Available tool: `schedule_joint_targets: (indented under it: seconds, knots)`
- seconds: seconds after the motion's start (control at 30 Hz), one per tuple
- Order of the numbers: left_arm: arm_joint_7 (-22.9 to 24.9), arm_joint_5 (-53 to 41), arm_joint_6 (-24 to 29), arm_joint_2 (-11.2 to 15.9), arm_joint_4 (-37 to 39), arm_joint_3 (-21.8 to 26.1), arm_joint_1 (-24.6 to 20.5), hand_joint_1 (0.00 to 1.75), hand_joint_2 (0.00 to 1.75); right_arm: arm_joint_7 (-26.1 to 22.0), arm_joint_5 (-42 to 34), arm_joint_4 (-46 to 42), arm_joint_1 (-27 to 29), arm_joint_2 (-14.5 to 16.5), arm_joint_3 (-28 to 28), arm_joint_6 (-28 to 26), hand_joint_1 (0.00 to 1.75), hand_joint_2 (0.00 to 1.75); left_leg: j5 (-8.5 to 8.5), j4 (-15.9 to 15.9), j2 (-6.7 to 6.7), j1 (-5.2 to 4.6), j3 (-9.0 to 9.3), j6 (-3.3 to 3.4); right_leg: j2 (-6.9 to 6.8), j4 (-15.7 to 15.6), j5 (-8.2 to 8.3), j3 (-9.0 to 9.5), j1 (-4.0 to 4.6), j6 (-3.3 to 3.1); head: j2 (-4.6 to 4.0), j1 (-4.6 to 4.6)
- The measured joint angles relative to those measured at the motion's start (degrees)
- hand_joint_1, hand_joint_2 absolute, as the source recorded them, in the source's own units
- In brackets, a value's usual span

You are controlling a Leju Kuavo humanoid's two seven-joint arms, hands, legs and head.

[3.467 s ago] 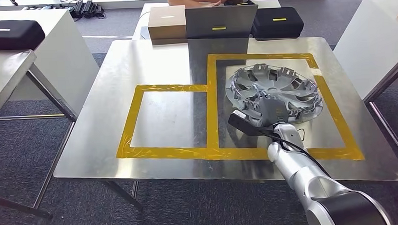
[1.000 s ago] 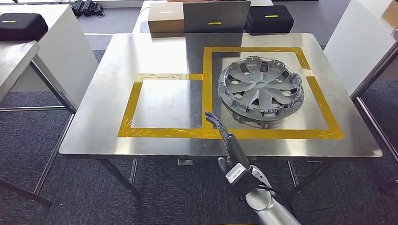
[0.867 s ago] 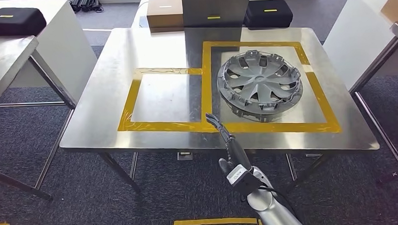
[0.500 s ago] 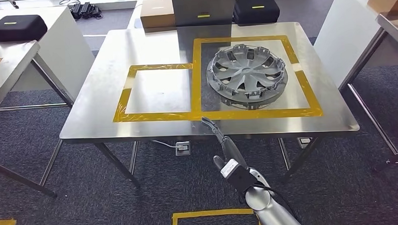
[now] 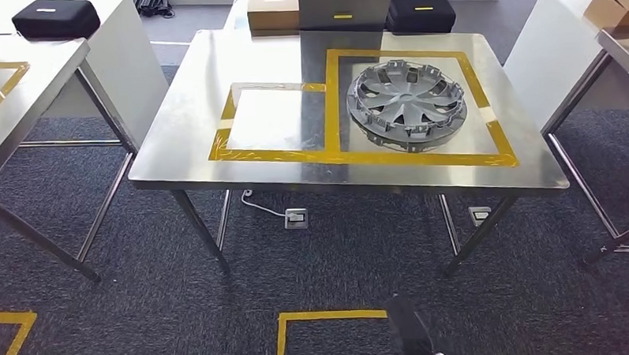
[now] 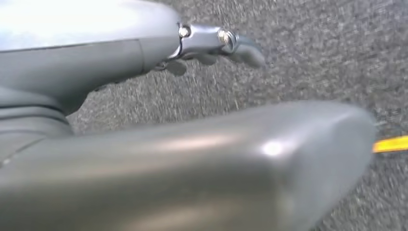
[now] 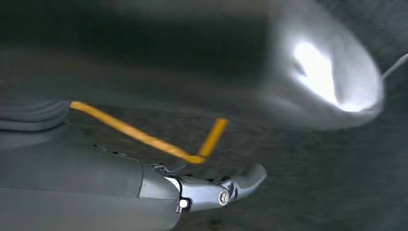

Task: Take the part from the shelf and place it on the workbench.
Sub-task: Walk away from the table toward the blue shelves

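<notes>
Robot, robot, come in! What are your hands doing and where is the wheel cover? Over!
Both hands empty: left hand, right hand, hanging over carpet. Wheel cover flat on workbench, inside big yellow tape frame. Nothing on top of it.

A dark grey carpet point(image 5: 338, 256) covers the floor, marked near the bottom of the head view with a yellow tape outline point(image 5: 332, 316). A second yellow tape corner point(image 5: 5, 334) lies at the lower left. A floor socket point(image 5: 296, 218) sits under the steel table, with a white cable point(image 5: 261, 203) running to it. Behind the table's far edge stand a cardboard box point(image 5: 273, 0), a grey panel point(image 5: 346, 4) with a yellow label and a black case point(image 5: 420, 13). Another black case point(image 5: 55, 17) rests on a white counter point(image 5: 117, 50) at the left. A side table point(image 5: 24, 101) with yellow tape stands at the left edge. At the right, a brown box point(image 5: 617, 7) sits on another white surface point(image 5: 551, 43).
</notes>
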Motion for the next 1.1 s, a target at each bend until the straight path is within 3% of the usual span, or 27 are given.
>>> schedule_joint_targets:
  seconds: [0.03, 0.07, 0.1, 0.17, 0.23, 0.3, 0.37, 0.4, 0.47, 0.53, 0.57, 0.6, 0.63, 0.67, 0.7, 0.73, 0.8, 0.9, 0.97, 1.03, 1.07, 1.1]
  knots:
    - [0.1, -0.2, -0.1, 0.0, 0.0, 0.0, 0.0, 0.0, 0.0, 1.7, 0.4, 1.3, 0.4, -0.1, -0.5, -0.7, 0.0, 0.0, 0.73, 0.1, 0.07, -0.14, -0.99, 0.09, 0.04, 3.5, -1.81, -0.55, 0.01, 0.07, 0.0, 0.12]
    - [0.1, -0.4, -0.1, 0.0, 0.0, 0.0, 0.0, 0.0, 0.0, 3.7, 0.8, 2.6, 0.8, -0.3, -0.8, -1.1, 0.0, 0.0, 1.43, 0.2, 0.16, -0.28, -1.97, 0.14, 0.06, 5.9, -2.16, -0.45, 0.03, 0.05, 0.0, 0.17]
    - [0.2, -0.7, -0.3, -0.1, 0.0, 0.0, 0.0, 0.0, 0.0, 5.9, 0.9, 3.8, 1.1, -0.5, -1.1, -0.8, 0.0, 0.0, 2.06, 0.4, 0.24, -0.41, -2.96, 0.15, 0.07, 6.6, -1.23, 0.55, 0.09, -0.08, 0.0, 0.2]
    - [0.3, -1.3, -0.5, -0.2, 0.0, 0.0, -0.2, 0.0, 0.0, 10.9, 0.4, 5.7, 1.9, -0.9, -1.9, 1.1, 0.0, 0.0, 3.19, 0.8, 0.35, -0.65, -4.74, 0.07, 0.06, 2.0, 1.82, 5.69, 0.41, -0.75, 0.0, 0.28]
    - [0.4, -1.7, -0.5, -0.5, -0.1, 0.0, -0.4, 0.0, 0.0, 15.0, 0.1, 7.0, 2.4, -1.5, -2.8, 3.0, 0.0, 0.0, 4.2, 1.2, 0.37, -0.87, -5.92, -0.29, -0.02, -6.2, 1.63, 11.74, 0.85, -1.71, 0.0, 0.33]
    - [0.7, -1.8, -0.6, -0.7, -0.1, 0.0, -0.7, 0.0, 0.0, 18.2, 1.1, 8.2, 2.7, -2.0, -3.2, 4.3, 0.0, 0.0, 5.22, 1.1, 0.55, -0.78, -6.25, -0.96, -0.06, -10.6, 0.36, 13.88, 1.21, -2.39, 0.0, 0.35]
    - [1.2, -1.9, -0.8, -0.7, -0.2, 0.0, -1.0, 0.0, 0.0, 22.3, 2.3, 9.6, 3.3, -2.4, -3.2, 5.4, 0.0, 0.0, 5.78, 0.8, 0.65, -0.61, -6.37, -1.72, -0.15, -11.3, 1.25, 13.38, 1.19, -3.01, 0.0, 0.44]
    - [1.5, -2.1, -1.0, -0.8, -0.2, 0.0, -1.1, 0.0, 0.0, 24.2, 2.4, 10.1, 3.8, -2.5, -3.2, 5.7, 0.0, 0.0, 4.9, 1.3, 0.58, -0.55, -6.72, -2.06, -0.24, -11.6, 1.87, 12.99, 1.03, -3.44, 0.0, 0.44]
    - [1.9, -2.6, -1.4, -1.0, -0.2, 0.0, -1.2, 0.0, 0.0, 26.5, 2.0, 10.7, 4.9, -2.8, -3.3, 6.2, 0.0, 0.0, 0.15, 5.5, 0.45, -0.28, -8.15, -2.72, -0.36, -11.9, 3.2, 11.79, 0.72, -3.98, 0.0, 0.25]
    - [2.1, -2.8, -1.6, -1.2, -0.3, 0.0, -1.2, 0.0, 0.0, 27.3, 1.7, 11.2, 5.7, -2.9, -3.4, 6.4, 0.0, 0.0, -4.8, 12.5, 0.42, 0.11, -9.64, -3.37, -0.35, -11.9, 4.41, 10.32, 0.58, -3.94, 0.0, -0.06]
    - [2.2, -2.9, -1.6, -1.2, -0.3, 0.0, -1.3, 0.0, 0.0, 27.4, 1.6, 11.4, 6.0, -2.9, -3.4, 6.4, 0.0, 0.0, -5.42, 15.3, 0.42, 0.29, -9.78, -3.65, -0.36, -11.8, 5.0, 9.6, 0.51, -3.76, 0.0, -0.13]
    - [2.4, -3.1, -1.6, -1.3, -0.3, 0.0, -1.3, 0.0, 0.0, 27.7, 1.5, 11.6, 6.3, -2.9, -3.5, 6.4, 0.0, 0.0, -4.7, 16.5, 0.42, 0.45, -9.18, -3.9, -0.37, -11.7, 5.54, 8.88, 0.41, -3.53, 0.0, -0.18]
    - [2.8, -3.2, -1.7, -1.3, -0.3, 0.0, -1.3, 0.0, 0.44, 27.9, 1.2, 11.8, 6.5, -3.0, -3.6, 6.5, 0.0, 0.44, -3.14, 15.8, 0.42, 0.62, -7.62, -4.1, -0.38, -11.6, 6.0, 8.18, 0.29, -3.27, 0.0, -0.23]
    - [3.2, -3.4, -1.7, -1.3, -0.3, 0.0, -1.3, 0.0, 0.87, 28.2, 0.9, 12.0, 6.6, -3.0, -3.7, 6.5, 0.0, 0.87, -1.62, 13.1, 0.43, 0.8, -5.11, -4.25, -0.39, -11.4, 6.38, 7.59, 0.16, -2.98, 0.0, -0.26]
    - [3.5, -3.6, -1.9, -1.4, -0.3, 0.0, -1.4, 0.0, 1.31, 28.4, 0.6, 12.1, 6.8, -3.0, -3.9, 6.6, 0.0, 1.31, -1.22, 9.1, 0.4, 0.92, -1.96, -4.37, -0.41, -11.1, 6.67, 7.06, 0.11, -2.64, 0.0, -0.37]
    - [3.7, -3.9, -2.0, -1.5, -0.3, 0.0, -1.6, 0.0, 1.75, 28.5, 0.3, 12.1, 6.9, -3.0, -4.0, 6.7, 0.0, 1.75, -1.62, 5.0, 0.29, 0.91, 0.83, -4.21, -0.44, -10.8, 6.93, 6.68, 0.09, -2.27, 0.0, -0.46]
    - [4.1, -4.5, -2.4, -1.6, -0.4, 0.0, -2.0, 0.0, 1.75, 28.6, -0.2, 12.3, 7.1, -3.1, -4.5, 6.8, 0.0, 1.75, -3.28, 0.3, 0.13, 0.67, 3.52, -3.57, -0.48, -10.5, 7.47, 6.32, 0.16, -1.49, 0.0, -0.49]
    - [4.7, -5.3, -2.9, -1.8, -0.4, 0.1, -2.1, 0.0, 1.75, 28.9, -0.9, 12.5, 7.5, -3.1, -5.0, 6.7, 0.0, 1.75, -2.96, -0.2, 0.25, 0.5, 3.15, -1.89, -0.42, -9.7, 7.31, 5.97, -0.14, -0.43, 0.0, -0.25]
    - [4.9, -6.4, -3.3, -2.0, -0.7, 0.9, -2.0, 0.0, 1.75, 29.2, -1.4, 12.6, 8.0, -3.1, -5.4, 6.8, 0.0, 1.75, -2.42, -0.4, 0.42, 0.56, 2.77, -0.96, -0.3, -5.1, 4.14, 4.09, -0.26, -0.02, 0.0, 0.05]
    - [5.2, -8.4, -3.8, -2.1, -1.2, 2.6, -1.7, 0.0, 1.75, 29.2, -2.0, 12.6, 8.7, -3.1, -5.9, 7.0, 0.0, 1.75, -2.06, -0.3, 0.49, 0.34, 2.18, -0.52, -0.24, 2.7, -0.14, 0.94, -0.2, 0.17, 0.0, 0.35]
    - [5.4, -9.6, -4.1, -2.2, -1.6, 3.6, -1.5, 0.0, 1.75, 29.2, -2.2, 12.6, 9.2, -3.2, -6.1, 7.2, 0.0, 1.75, -1.94, -0.2, 0.5, 0.2, 1.92, -0.43, -0.22, 5.5, -1.26, -0.03, -0.17, 0.16, 0.0, 0.43]
    - [5.6, -10.9, -4.5, -2.4, -2.1, 4.7, -1.3, 0.0, 1.75, 29.1, -2.4, 12.7, 9.7, -3.2, -6.4, 7.4, 0.0, 1.75, -1.85, -0.2, 0.49, 0.09, 1.75, -0.42, -0.2, 6.3, -1.27, 0.0, -0.12, 0.05, 0.0, 0.48]
